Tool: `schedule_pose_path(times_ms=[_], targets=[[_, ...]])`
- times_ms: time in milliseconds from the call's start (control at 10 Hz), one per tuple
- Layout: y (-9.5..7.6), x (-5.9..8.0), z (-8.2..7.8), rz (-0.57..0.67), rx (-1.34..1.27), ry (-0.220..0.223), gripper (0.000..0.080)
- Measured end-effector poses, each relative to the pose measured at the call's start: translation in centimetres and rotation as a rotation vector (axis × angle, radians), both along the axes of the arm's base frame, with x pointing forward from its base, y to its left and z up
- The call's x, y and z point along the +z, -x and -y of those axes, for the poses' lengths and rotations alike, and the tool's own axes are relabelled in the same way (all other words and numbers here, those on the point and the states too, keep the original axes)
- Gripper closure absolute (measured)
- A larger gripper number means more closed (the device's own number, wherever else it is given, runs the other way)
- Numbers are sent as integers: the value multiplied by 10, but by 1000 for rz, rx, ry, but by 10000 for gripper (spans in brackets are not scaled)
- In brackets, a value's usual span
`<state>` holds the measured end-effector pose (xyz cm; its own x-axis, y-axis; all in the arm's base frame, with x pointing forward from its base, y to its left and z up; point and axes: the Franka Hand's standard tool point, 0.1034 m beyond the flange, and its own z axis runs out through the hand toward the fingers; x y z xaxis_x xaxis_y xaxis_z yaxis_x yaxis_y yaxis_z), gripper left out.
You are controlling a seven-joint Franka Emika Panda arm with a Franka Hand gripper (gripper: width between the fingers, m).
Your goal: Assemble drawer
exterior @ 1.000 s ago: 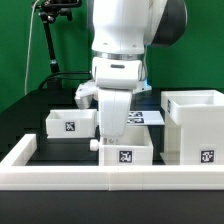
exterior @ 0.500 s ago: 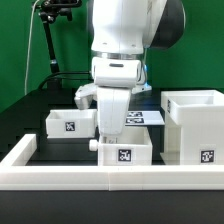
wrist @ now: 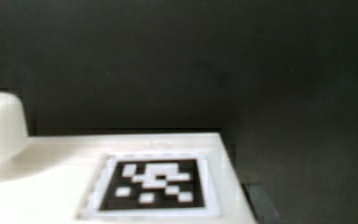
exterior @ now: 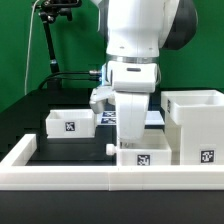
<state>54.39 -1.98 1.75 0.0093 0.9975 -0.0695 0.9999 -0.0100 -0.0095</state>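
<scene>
The tall hollow white shell [exterior: 195, 125] of the drawer stands at the exterior view's right. One small tray [exterior: 70, 122] with a tag sits at the left. A second tray [exterior: 145, 157] with a tag and a small white knob [exterior: 109, 149] sits at the front, close beside the shell. My gripper [exterior: 130, 145] reaches down onto this tray's left wall, and its fingertips are hidden by the tray. The wrist view shows the tray's white surface [wrist: 60, 160] and its tag [wrist: 155, 185] very close and blurred over the black table.
The low white rim [exterior: 100, 180] borders the black table at the front. The marker board [exterior: 155, 118] lies behind my arm, mostly hidden. A black stand [exterior: 47, 40] rises at the back left before a green backdrop.
My arm has moved toward the exterior view's right, and the front tray has moved with it, from mid-table to close beside the shell.
</scene>
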Motion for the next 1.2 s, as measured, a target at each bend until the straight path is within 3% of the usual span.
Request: schedule_pose_path(times_ms=[400, 700, 1200], targets=[[1, -2, 2, 14, -2, -2, 757], [2, -3, -10, 2, 31, -4, 757], [3, -4, -6, -3, 28, 1, 757]])
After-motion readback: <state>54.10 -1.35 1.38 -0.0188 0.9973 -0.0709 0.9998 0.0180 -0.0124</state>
